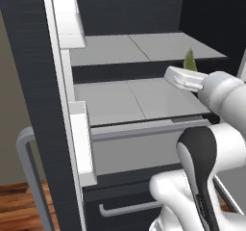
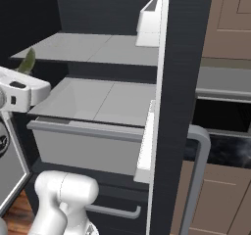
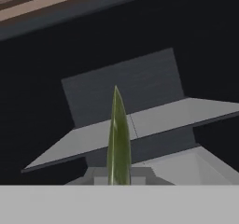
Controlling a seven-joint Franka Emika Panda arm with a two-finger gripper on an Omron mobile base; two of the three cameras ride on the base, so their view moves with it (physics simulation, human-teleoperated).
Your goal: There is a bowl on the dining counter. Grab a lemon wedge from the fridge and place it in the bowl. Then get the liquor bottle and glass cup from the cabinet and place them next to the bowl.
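Note:
A thin yellow-green lemon wedge (image 1: 190,59) stands upright between the fingers of my gripper (image 1: 188,69), which is shut on it. The wedge is held in front of the open fridge, near the right end of the upper shelf (image 1: 144,47). From the right base view the lemon wedge (image 2: 28,61) pokes up above the white hand, with the gripper (image 2: 25,73) at the far left. In the hand view the lemon wedge (image 3: 118,143) rises as a narrow blade at centre. The bowl, liquor bottle and glass cup are out of view.
The fridge holds two grey shelves and a pale drawer (image 1: 139,143) under the lower shelf (image 1: 134,100). Its open door (image 1: 57,105) with white bins stands at the left. A second door edge (image 2: 174,106) with a grey handle (image 2: 198,170) stands right of the arm.

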